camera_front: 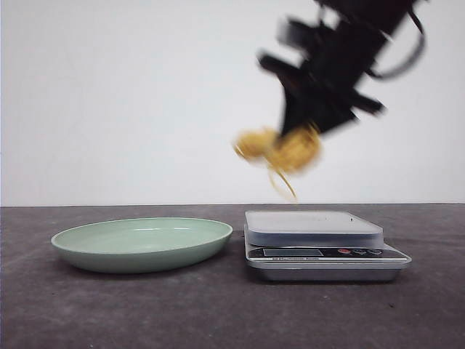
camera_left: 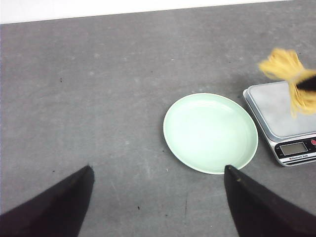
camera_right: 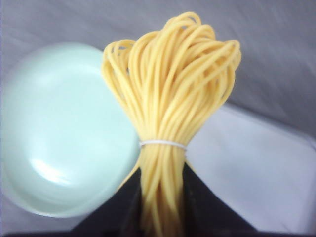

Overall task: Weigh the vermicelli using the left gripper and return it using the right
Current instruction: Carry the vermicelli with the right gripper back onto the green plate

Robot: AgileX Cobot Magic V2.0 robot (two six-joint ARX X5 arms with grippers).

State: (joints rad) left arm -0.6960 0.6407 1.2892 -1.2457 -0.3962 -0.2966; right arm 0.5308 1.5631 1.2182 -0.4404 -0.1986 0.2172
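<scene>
Closed tight on the vermicelli (camera_right: 168,128), the right gripper (camera_right: 163,207) pinches the bundle just below its white tie, so the looped yellow strands fan out past the fingertips. Seen from the front, the gripper hangs in the air with the noodles at its tip, above the scale (camera_front: 320,243) and clear of its platform. Beside the scale sits the pale green plate (camera_front: 142,243). Spread wide with nothing between its fingers, the left gripper (camera_left: 158,202) hovers over the dark table (camera_left: 98,98) near the plate.
</scene>
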